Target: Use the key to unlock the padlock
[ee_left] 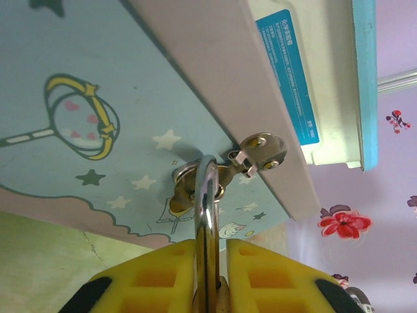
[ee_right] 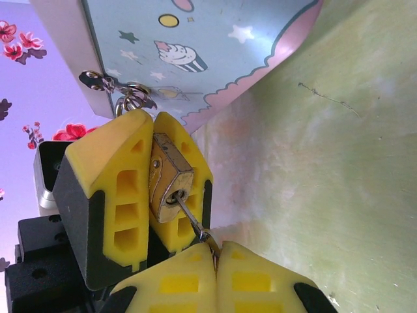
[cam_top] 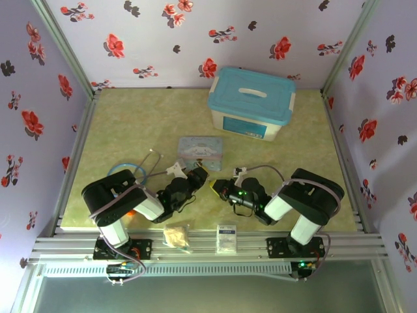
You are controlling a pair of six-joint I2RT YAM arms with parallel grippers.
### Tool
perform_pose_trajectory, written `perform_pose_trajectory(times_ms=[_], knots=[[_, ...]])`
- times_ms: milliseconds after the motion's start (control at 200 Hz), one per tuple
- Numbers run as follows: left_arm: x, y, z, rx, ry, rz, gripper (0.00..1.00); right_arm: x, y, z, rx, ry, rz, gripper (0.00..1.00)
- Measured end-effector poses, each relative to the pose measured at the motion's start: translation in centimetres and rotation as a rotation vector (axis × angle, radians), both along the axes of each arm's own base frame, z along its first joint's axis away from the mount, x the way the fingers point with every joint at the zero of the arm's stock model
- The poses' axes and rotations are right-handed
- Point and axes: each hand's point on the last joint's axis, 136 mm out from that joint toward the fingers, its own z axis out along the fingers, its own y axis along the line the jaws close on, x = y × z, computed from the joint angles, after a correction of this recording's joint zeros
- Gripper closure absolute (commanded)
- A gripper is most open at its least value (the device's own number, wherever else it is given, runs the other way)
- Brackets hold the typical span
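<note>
The brass padlock point(ee_right: 167, 177) is pinched between the yellow fingers point(ee_right: 124, 195) of my left gripper point(cam_top: 197, 175), which is shut on it. Its silvery shackle point(ee_left: 207, 202) rises between those fingers to the metal clasp ring point(ee_left: 189, 179) on the pastel cartoon tin point(cam_top: 201, 152). My right gripper point(ee_right: 215, 251) is shut on the slim dark key point(ee_right: 195, 222), whose tip sits in the keyhole on the padlock's end face. Seen from above, the two grippers meet tip to tip just in front of the tin, with my right gripper point(cam_top: 217, 188) on the right.
A white box with a blue lid point(cam_top: 251, 102) stands at the back right. A blue-tubed stethoscope point(cam_top: 128, 171) lies to the left of the tin. Two small packets point(cam_top: 177, 235) point(cam_top: 226, 238) rest on the front rail. Flowered walls close three sides.
</note>
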Motion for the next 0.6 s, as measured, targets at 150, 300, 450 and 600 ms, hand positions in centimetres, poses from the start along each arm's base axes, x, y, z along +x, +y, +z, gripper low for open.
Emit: perform_pose_trajectory(times_ms=[150, 300, 450, 600], knots=[[-0.23, 0.06, 0.01, -0.001, 0.002, -0.010, 1.00, -0.21, -0.04, -0.01, 0.007, 0.013, 0.011, 1.00], [-0.33, 0.11, -0.17, 0.003, 0.006, -0.013, 1.00, -0.29, 0.16, -0.46, 0.006, 0.027, 0.020, 1.00], [-0.33, 0.16, 0.00, 0.002, 0.004, -0.012, 1.00, -0.29, 0.32, -0.24, 0.020, 0.037, 0.027, 1.00], [-0.20, 0.27, 0.33, -0.004, -0.002, -0.004, 1.00, -0.11, 0.40, 0.08, 0.046, 0.063, 0.052, 1.00]])
